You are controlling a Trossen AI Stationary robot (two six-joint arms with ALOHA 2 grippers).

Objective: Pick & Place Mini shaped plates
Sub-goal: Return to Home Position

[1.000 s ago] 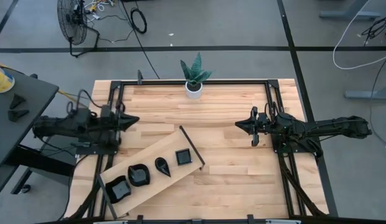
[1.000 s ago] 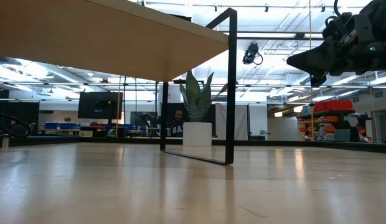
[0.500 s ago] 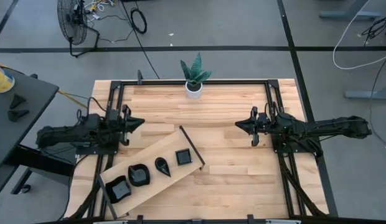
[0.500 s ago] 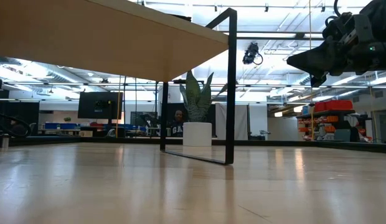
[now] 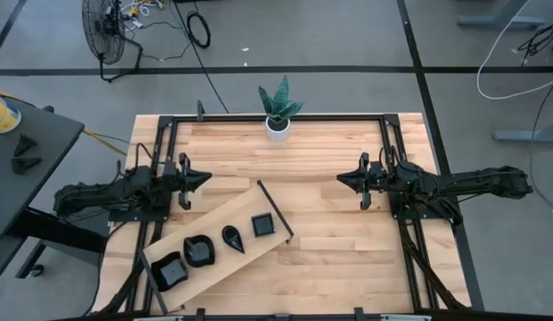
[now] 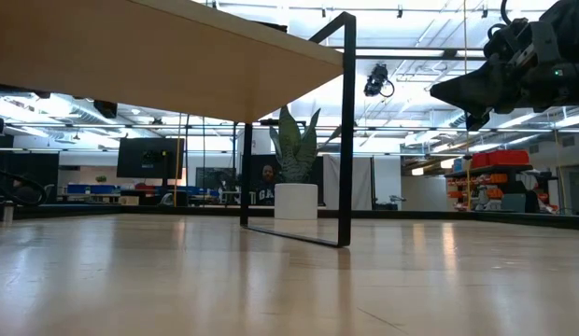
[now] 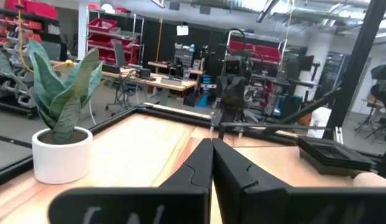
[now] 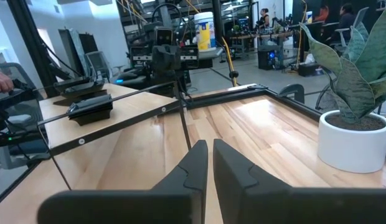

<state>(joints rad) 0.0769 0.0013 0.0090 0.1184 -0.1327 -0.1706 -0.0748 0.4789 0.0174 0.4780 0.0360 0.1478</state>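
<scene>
Arms drawn back, plates on the shelf: the shelf itself is the risk.
On the worktop (image 5: 330, 241), the diagonal wooden shelf (image 5: 214, 223) carries the black plates (image 5: 199, 251) in four piles. The left pincer (image 5: 203, 177) hovers closed and empty near it; the right pincer (image 5: 341, 179), also closed, is well apart. A low left swing could jog the shelf and spill the piles.

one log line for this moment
mini shaped plates: four black stacks in a row on wooden shelf | left gripper: shut, empty, above table left side | right gripper: shut, empty, above right side
</scene>
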